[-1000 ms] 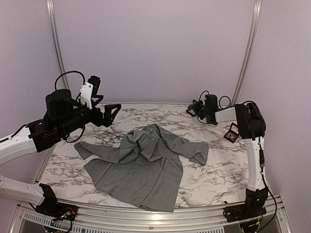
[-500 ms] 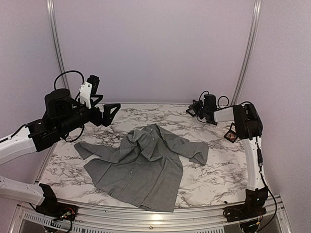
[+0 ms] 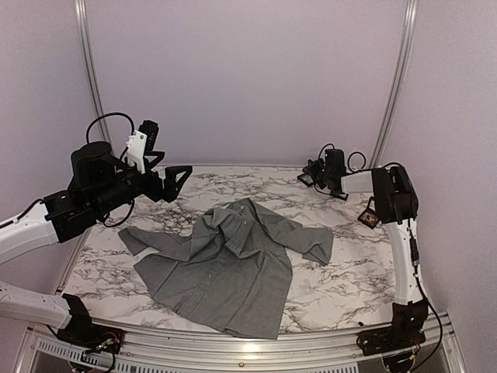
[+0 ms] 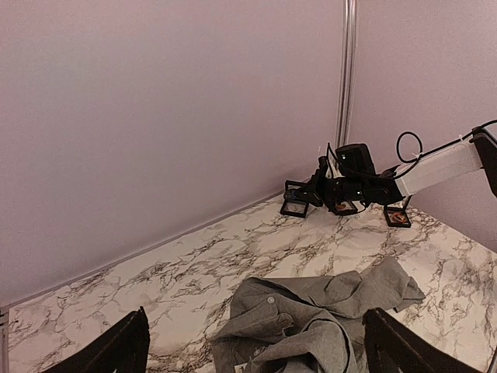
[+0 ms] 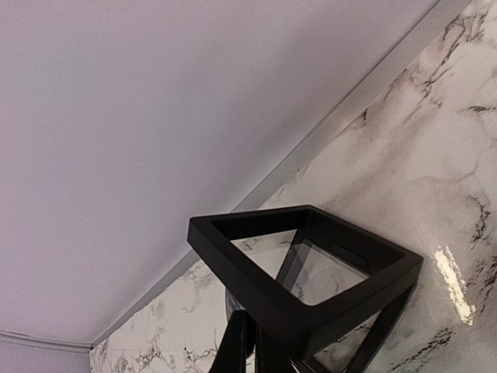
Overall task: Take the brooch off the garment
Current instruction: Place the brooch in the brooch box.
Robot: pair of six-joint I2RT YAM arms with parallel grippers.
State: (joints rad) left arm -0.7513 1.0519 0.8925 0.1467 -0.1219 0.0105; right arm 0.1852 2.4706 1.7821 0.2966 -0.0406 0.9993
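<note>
The garment [image 3: 225, 268], a grey collared shirt, lies crumpled in the middle of the marble table; its collar and a button [image 4: 270, 300] show in the left wrist view. No brooch can be made out on the cloth. My left gripper [image 3: 167, 183] hangs open, high above the table's left side, its fingers [image 4: 124, 350] spread wide on either side of the collar below. My right gripper [image 3: 311, 177] is at the far back right, shut, its fingertips [image 5: 247, 346] tucked under a black frame box [image 5: 248, 280]. A small grey rounded shape beside them is too hidden to name.
More black frame boxes [image 4: 295, 208] sit near the back wall by the right gripper. One with reddish contents [image 3: 371, 215] lies at the right edge. Walls close in the back and both sides, with metal posts [image 3: 396, 85] in the corners.
The right arm's elbow has drifted slightly left while its gripper stays by the frame boxes. The left arm and the shirt look unchanged.
</note>
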